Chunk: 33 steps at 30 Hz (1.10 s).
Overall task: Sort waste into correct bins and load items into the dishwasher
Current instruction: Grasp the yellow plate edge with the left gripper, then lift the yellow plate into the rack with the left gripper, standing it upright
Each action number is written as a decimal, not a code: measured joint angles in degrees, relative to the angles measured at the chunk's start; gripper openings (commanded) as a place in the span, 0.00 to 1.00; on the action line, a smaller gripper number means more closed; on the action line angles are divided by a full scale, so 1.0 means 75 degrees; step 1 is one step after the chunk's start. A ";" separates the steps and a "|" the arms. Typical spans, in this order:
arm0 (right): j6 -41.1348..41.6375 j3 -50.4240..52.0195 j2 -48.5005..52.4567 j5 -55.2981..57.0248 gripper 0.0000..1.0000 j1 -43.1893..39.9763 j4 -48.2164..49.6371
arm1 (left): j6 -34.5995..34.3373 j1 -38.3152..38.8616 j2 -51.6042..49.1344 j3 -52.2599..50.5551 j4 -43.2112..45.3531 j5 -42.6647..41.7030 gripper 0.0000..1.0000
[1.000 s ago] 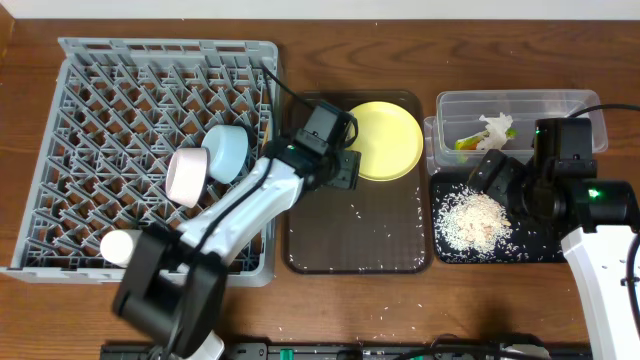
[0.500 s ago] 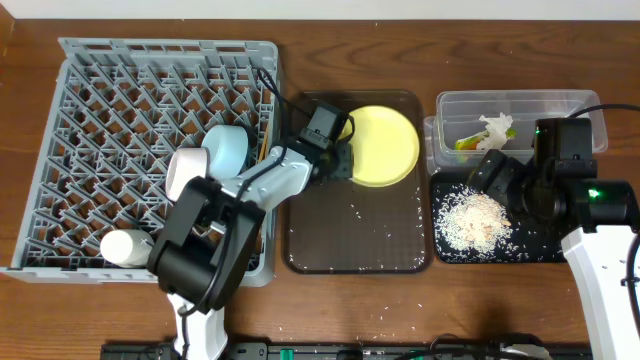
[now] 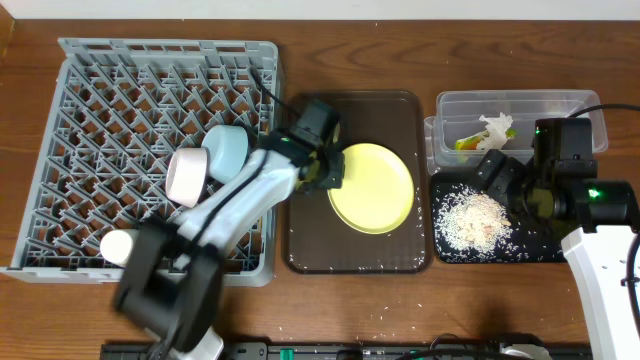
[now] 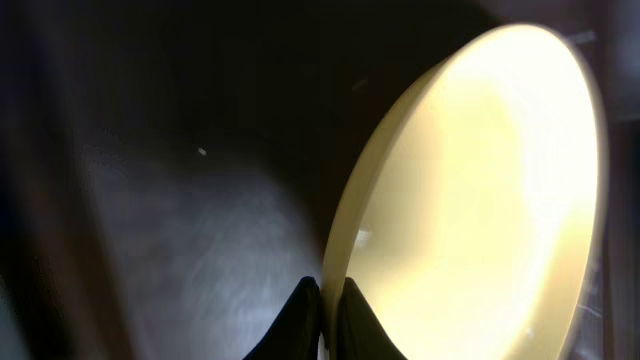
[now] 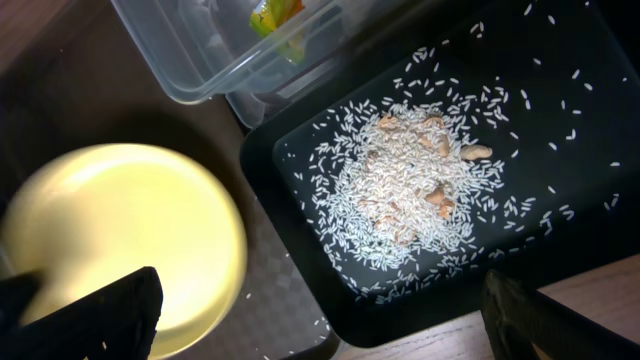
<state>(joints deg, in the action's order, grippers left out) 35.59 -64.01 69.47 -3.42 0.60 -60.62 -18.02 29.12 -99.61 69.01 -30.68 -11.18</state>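
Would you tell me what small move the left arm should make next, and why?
Probably lift the round yellow plate slightly clear of the brown plastic tray. The left claw is shut on the plate's rim, the plate looks bare, and the grey plastic dishwasher rack stands beside the tray with a wall to clear.

Brown wooden table under even light.
The table [image 3: 100, 320] fills the frame; a pale strip [image 3: 400, 8] runs along the upper edge.

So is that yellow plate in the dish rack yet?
Not yet. The yellow plate is over the brown tray beside the grey rack, its rim pinched in the left pincer.
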 measured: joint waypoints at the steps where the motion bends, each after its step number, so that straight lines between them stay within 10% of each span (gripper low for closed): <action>1: 0.0000 0.0000 0.0000 0.0000 0.99 0.0000 -0.0003 | 0.0119 -0.0029 0.0516 0.0000 -0.0117 -0.0006 0.07; 15: 0.0000 0.0000 0.0000 0.0000 0.99 0.0000 -0.0003 | 0.0947 -0.2343 0.4721 0.0009 -0.3564 0.2847 0.07; 33: 0.0000 0.0000 0.0000 0.0000 0.99 0.0000 0.0000 | 0.1011 -0.2186 0.3611 -0.0015 -0.4057 0.4975 0.07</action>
<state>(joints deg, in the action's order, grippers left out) 35.59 -64.01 69.47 -3.42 0.60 -60.62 -10.44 12.73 -72.53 68.90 -61.10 26.13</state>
